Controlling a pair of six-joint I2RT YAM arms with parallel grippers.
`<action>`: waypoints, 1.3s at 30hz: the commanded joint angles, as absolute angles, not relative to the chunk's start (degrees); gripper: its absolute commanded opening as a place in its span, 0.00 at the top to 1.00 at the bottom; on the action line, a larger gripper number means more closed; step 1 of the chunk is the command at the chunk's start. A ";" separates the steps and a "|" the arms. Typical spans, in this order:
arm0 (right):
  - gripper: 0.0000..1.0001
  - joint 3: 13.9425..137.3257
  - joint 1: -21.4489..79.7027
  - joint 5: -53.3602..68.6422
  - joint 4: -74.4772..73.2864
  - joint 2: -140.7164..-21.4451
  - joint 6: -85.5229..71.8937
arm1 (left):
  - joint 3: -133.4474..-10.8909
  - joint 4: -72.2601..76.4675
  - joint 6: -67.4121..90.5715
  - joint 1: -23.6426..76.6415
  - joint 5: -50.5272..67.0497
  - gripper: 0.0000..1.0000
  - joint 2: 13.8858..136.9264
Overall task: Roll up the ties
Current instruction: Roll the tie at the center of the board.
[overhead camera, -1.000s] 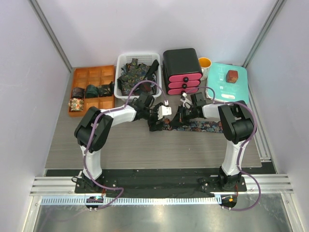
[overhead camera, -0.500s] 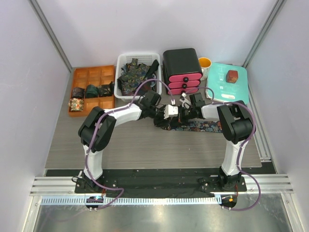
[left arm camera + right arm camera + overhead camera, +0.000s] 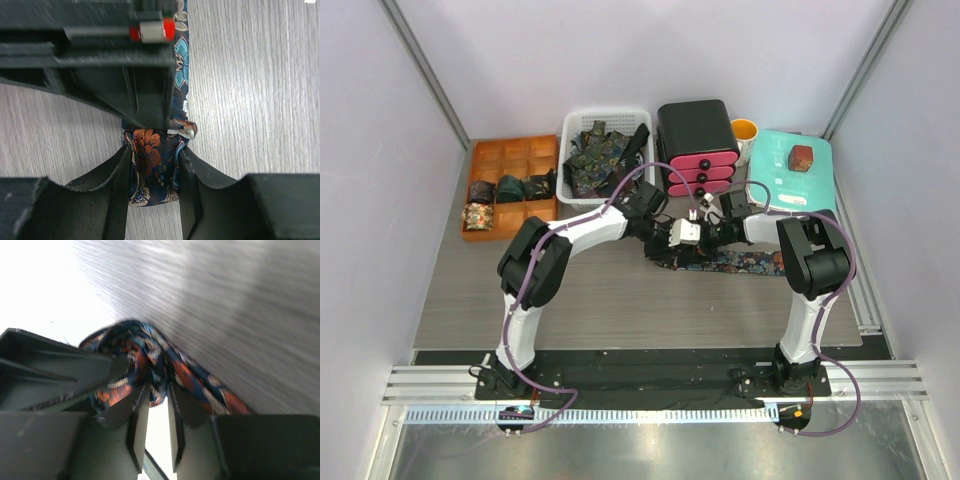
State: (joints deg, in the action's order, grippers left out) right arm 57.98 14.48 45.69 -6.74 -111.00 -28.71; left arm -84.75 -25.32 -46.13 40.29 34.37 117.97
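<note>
Counter, centre: tie lying flat, one end bunched.
Left hand: clenched on the bunched end.
Right hand: narrowly parted, fabric at its tips.
Behind: basket of loose ties; tray with rolled ties.

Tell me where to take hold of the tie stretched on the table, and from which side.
Probably the bunched end of the tie, from the left and above at a slant, fingers across its width. The rest lies flat on the table with no edge to get under, while this end stands raised and is narrow enough to fit between the fingers; the left gripper straddles it there.
</note>
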 commanded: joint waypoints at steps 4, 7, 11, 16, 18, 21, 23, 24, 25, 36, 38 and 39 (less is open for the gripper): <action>0.69 58.45 12.05 47.54 -15.02 -104.59 -26.54 | -88.50 -36.99 -49.31 42.01 29.54 0.65 124.53; 0.69 58.10 11.34 48.42 -15.21 -103.45 -27.33 | -89.56 -38.14 -49.66 42.45 29.18 0.66 125.24; 0.63 56.08 11.34 48.43 -10.47 -103.01 -32.24 | -89.91 -38.14 -49.75 42.98 28.48 0.64 125.77; 0.56 53.53 11.78 47.73 -2.73 -105.38 -39.89 | -90.79 -38.14 -49.22 43.07 28.30 0.62 126.12; 0.54 52.74 12.48 47.46 -0.36 -106.08 -41.74 | -90.97 -38.06 -49.22 43.15 28.04 0.62 126.21; 0.51 51.77 13.09 47.81 5.77 -106.96 -45.26 | -90.97 -38.06 -49.22 43.15 27.78 0.61 126.39; 0.50 51.85 13.10 47.81 6.15 -107.23 -45.70 | -90.88 -38.06 -49.22 43.15 27.60 0.61 126.39; 0.50 51.68 13.10 47.81 6.24 -107.31 -45.62 | -90.70 -37.97 -49.22 43.07 27.60 0.61 126.30; 0.50 51.68 13.27 47.90 6.24 -107.31 -45.62 | -90.70 -37.97 -49.39 43.15 27.51 0.61 126.30; 0.99 52.47 12.13 43.34 -4.81 -108.28 -36.05 | -91.23 -39.02 -48.52 42.54 28.12 0.48 125.69; 0.99 52.38 10.47 42.45 -6.15 -108.72 -33.32 | -90.88 -39.29 -47.47 41.49 29.44 0.36 123.85; 0.99 52.56 10.02 42.02 -7.37 -109.07 -32.53 | -90.62 -39.03 -46.85 41.14 31.36 0.32 122.97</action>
State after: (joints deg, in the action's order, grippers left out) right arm 52.18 12.14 47.07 -0.10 -107.31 -39.59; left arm -92.27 -33.78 -48.66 42.46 29.63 123.42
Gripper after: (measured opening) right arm 0.057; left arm 0.606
